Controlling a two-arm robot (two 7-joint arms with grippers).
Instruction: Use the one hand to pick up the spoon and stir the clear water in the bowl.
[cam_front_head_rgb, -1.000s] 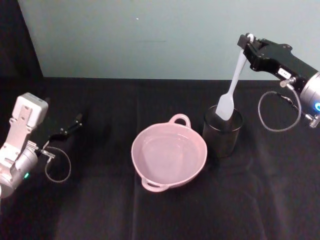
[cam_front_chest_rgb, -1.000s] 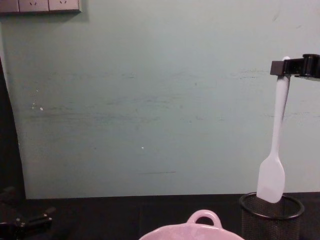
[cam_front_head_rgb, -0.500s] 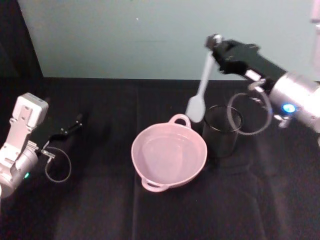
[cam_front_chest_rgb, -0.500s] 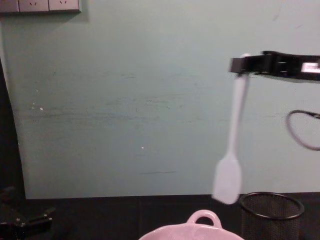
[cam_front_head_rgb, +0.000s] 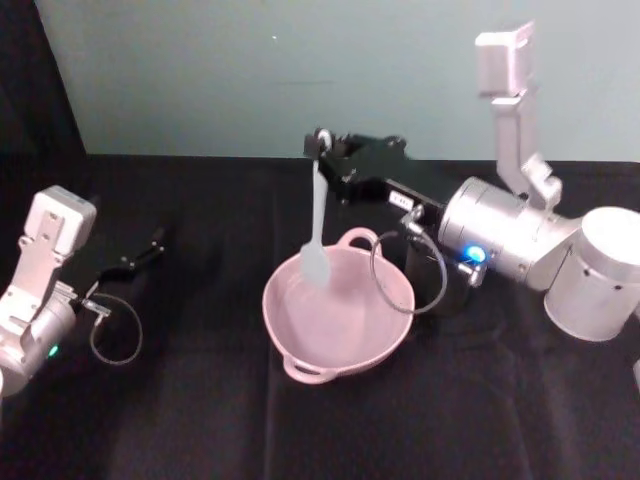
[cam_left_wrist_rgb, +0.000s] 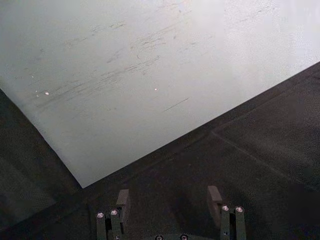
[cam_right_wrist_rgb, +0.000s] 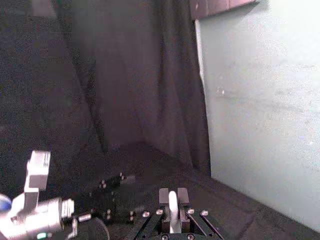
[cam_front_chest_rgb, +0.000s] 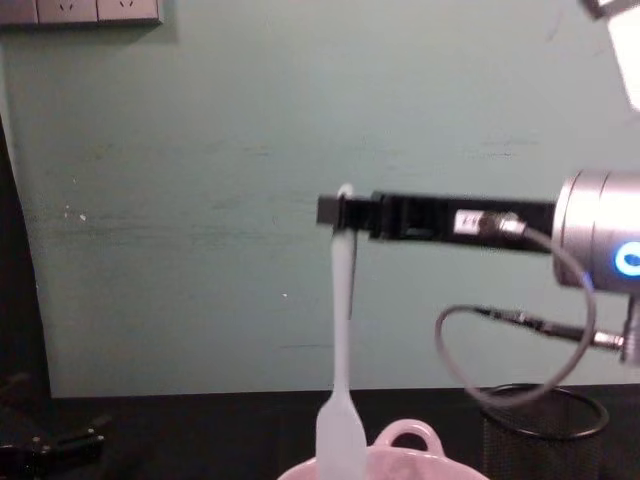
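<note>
My right gripper (cam_front_head_rgb: 322, 148) reaches in from the right, high above the table, and is shut on the top end of the white spoon (cam_front_head_rgb: 316, 225). The spoon hangs straight down, its flat head over the back left part of the pale pink bowl (cam_front_head_rgb: 305, 371), about level with the rim. Whether it touches the water I cannot tell. From the chest, the spoon (cam_front_chest_rgb: 342, 330) drops from the gripper (cam_front_chest_rgb: 338, 212) to the bowl (cam_front_chest_rgb: 408, 436). The handle (cam_right_wrist_rgb: 173, 209) sits clamped between the fingers. My left gripper (cam_front_head_rgb: 150, 246) rests open at the far left.
A black wire-mesh cup (cam_front_head_rgb: 445, 282) stands just right of the bowl, partly behind my right arm and its cable loop (cam_front_head_rgb: 400, 285). It also rises at the chest view's lower right (cam_front_chest_rgb: 545, 425). Black cloth covers the table; a pale green wall stands behind.
My right gripper has carried the spoon leftward, from above the mesh cup to over the bowl, and lowered it. The left arm has not moved.
</note>
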